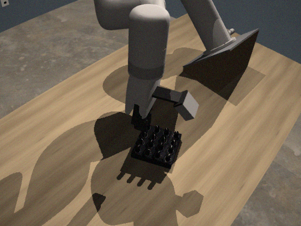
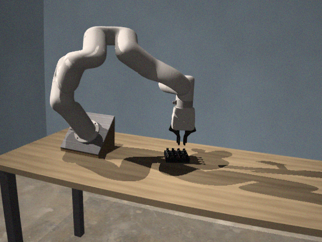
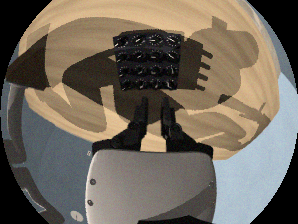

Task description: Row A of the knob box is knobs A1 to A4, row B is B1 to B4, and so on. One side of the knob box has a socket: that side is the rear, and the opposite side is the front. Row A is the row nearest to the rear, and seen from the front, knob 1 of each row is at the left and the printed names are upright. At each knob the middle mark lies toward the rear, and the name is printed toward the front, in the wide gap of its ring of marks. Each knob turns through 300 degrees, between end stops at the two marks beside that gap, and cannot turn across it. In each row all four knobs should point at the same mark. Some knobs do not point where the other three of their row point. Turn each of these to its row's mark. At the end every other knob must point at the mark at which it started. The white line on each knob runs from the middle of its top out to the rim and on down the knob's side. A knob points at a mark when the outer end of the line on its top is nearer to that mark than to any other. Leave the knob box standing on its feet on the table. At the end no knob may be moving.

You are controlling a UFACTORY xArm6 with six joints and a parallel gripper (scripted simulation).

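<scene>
The black knob box (image 1: 157, 148) stands on its feet on the wooden table, with four rows of four small black knobs. It also shows in the exterior view (image 2: 176, 155) and in the wrist view (image 3: 149, 62). The white lines and printed names are too small to read. My gripper (image 1: 140, 122) points straight down and hangs a little above the box's edge nearest the arm. Its fingers stand a narrow gap apart with nothing between them, as seen in the exterior view (image 2: 181, 142) and the wrist view (image 3: 154, 119). It touches no knob.
The arm's grey wedge-shaped base (image 2: 88, 137) sits on the table behind the box. The arm and box cast dark shadows across the table around the box. The table edges lie well away from the box.
</scene>
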